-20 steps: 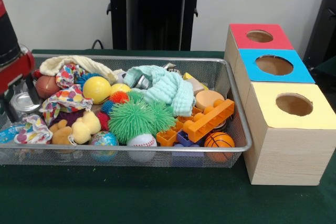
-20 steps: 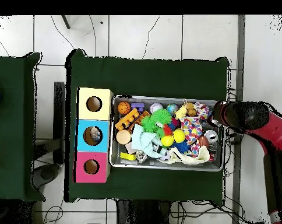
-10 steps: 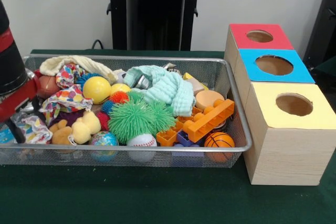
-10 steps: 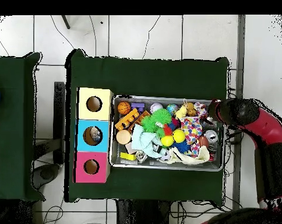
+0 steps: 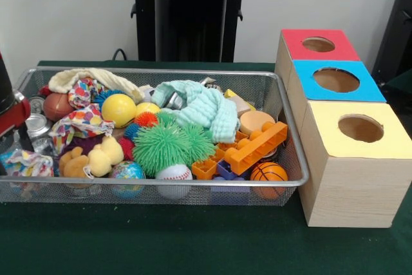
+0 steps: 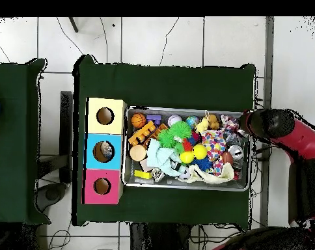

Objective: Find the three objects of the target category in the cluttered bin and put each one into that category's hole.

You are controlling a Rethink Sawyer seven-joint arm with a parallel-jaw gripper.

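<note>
arm (image 6: 287, 130) at bin (image 5: 291, 152) end rim | fingers: open | toys crowd bin

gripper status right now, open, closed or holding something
Gripper: open. The arm's end sits at the edge of the wire bin, and whether the gripper is holding anything cannot be told.

A table (image 5: 161, 243) covered in dark green cloth carries a wire bin (image 5: 283, 117) below the arm (image 5: 9, 104), and a wooden box (image 5: 351, 178) beyond the bin's other end.
</note>
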